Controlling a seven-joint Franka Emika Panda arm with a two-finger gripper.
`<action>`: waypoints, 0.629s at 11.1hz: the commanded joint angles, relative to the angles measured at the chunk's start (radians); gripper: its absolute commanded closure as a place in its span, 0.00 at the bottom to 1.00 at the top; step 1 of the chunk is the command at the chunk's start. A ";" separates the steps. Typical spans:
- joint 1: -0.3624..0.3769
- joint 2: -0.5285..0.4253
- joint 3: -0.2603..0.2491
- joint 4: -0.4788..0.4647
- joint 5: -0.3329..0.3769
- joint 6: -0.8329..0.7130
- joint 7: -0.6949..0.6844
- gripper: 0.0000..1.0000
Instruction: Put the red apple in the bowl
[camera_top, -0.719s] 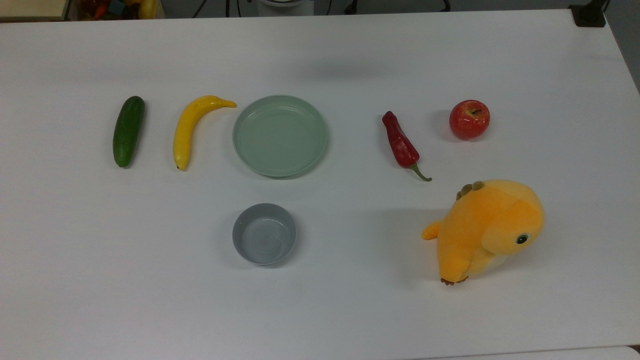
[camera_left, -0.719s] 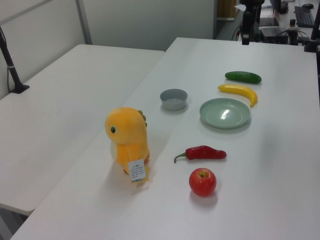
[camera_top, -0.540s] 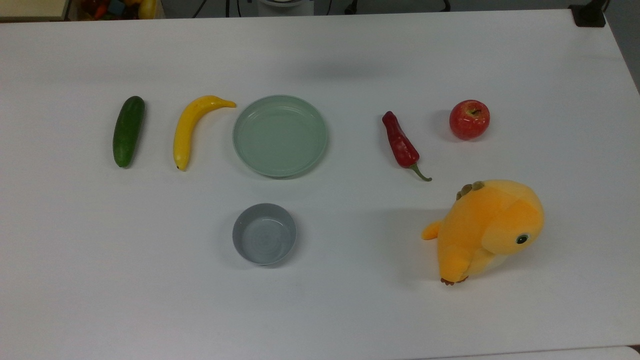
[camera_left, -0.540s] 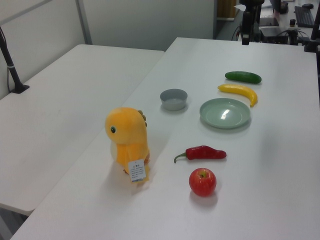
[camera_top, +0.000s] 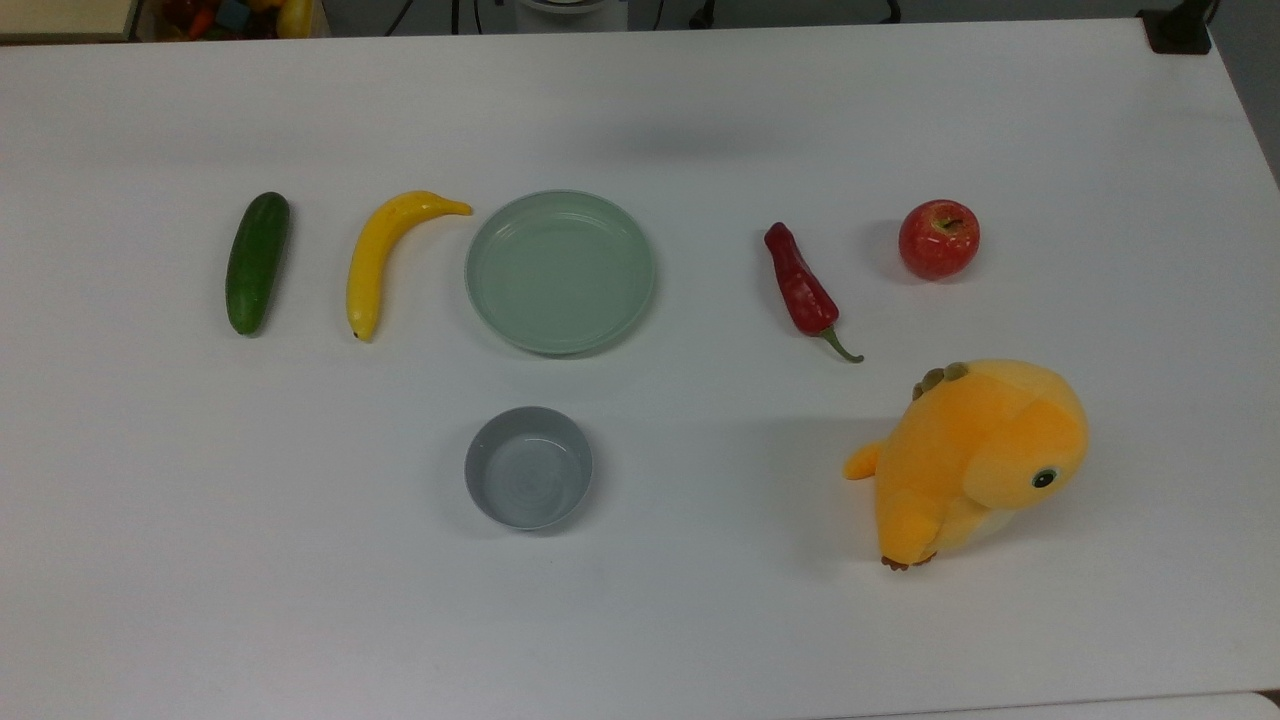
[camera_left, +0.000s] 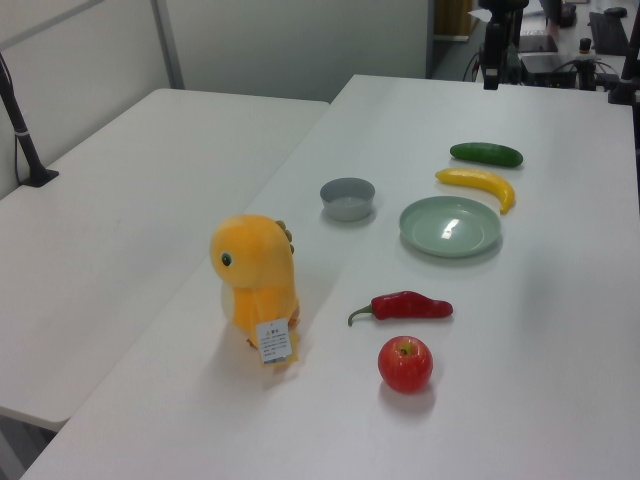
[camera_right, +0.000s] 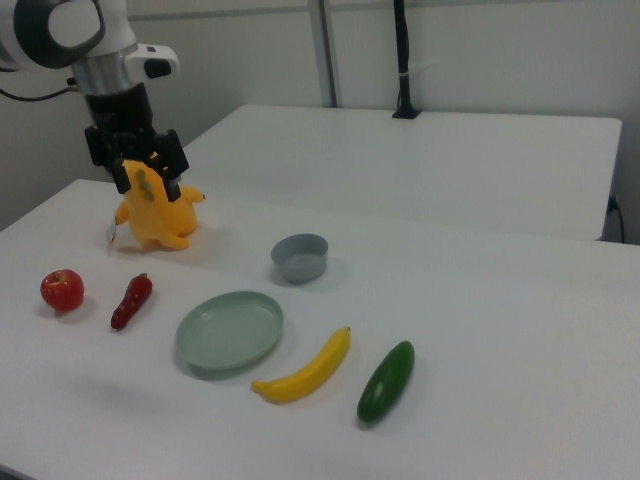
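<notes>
One red apple (camera_top: 938, 239), one bowl (camera_top: 528, 467) — well apart, one open gripper (camera_right: 146, 182).

The top view looks almost straight down on the white table (camera_top: 700, 120), close enough that the tabletop fills most of it. The left view stands off one end, beyond the red apple (camera_left: 405, 363), looking down the table's length. The right view faces back from the opposite end, behind the cucumber (camera_right: 386, 381). All three share the row of objects.
</notes>
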 joint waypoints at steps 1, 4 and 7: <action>-0.001 0.002 0.000 0.001 0.011 0.010 -0.020 0.00; 0.014 0.002 0.000 -0.012 0.011 0.005 -0.014 0.00; 0.025 -0.001 0.023 -0.055 0.011 -0.004 -0.008 0.00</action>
